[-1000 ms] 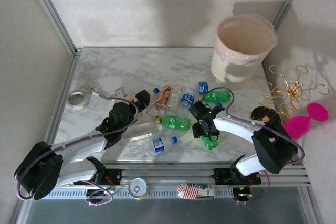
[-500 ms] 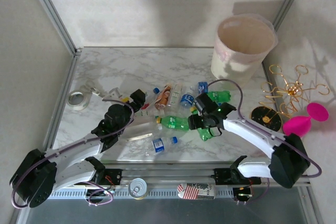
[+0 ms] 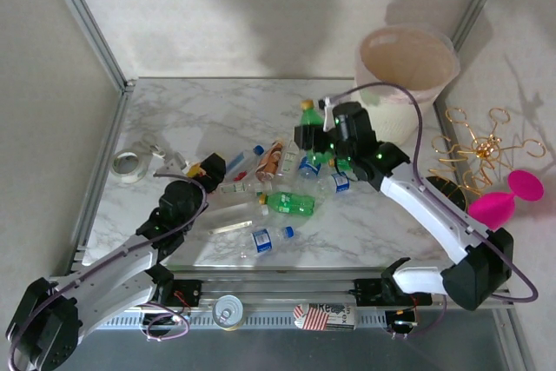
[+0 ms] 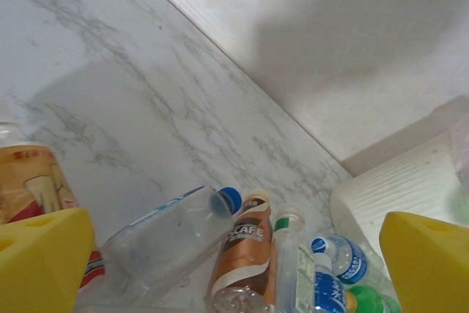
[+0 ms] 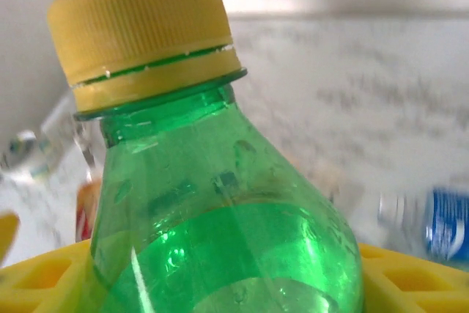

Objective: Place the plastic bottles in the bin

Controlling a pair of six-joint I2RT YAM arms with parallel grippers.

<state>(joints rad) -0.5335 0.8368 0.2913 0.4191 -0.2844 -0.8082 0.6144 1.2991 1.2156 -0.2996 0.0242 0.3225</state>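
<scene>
plastic bottles lie mostly in a loose pile mid table (image 3: 200, 110), on their sides, long axes flat and pointing every which way: a brown-labelled bottle (image 4: 238, 265) has its cap toward the far wall, and a clear bottle (image 4: 168, 236) beside it has its blue cap up-right in the left wrist view. one green bottle (image 5: 220, 203) is off the table, pinched in the right gripper (image 3: 326, 138), whose yellow pads (image 5: 410, 284) press on both sides of the body below the shoulder. it stands roughly upright, long axis near vertical, yellow cap (image 5: 146, 27) on top, neck leaning a touch left in the right wrist view. it hangs over the far edge of the pile, near the bin (image 3: 404, 110) on its left side, not over the opening. judgement: thin plastic, likely light, cannot tell if any liquid is inside; the wall is soft and dents under a squeeze, it is smooth and round so it can twist or slip, and it is not fragile. the best hold is across the mid body or just under the shoulder, since the cap is stiff but small. left gripper (image 3: 211, 165) is held well above the table at the near-left end of the pile, fingers (image 4: 40, 262) spread wide, holding nothing
</scene>
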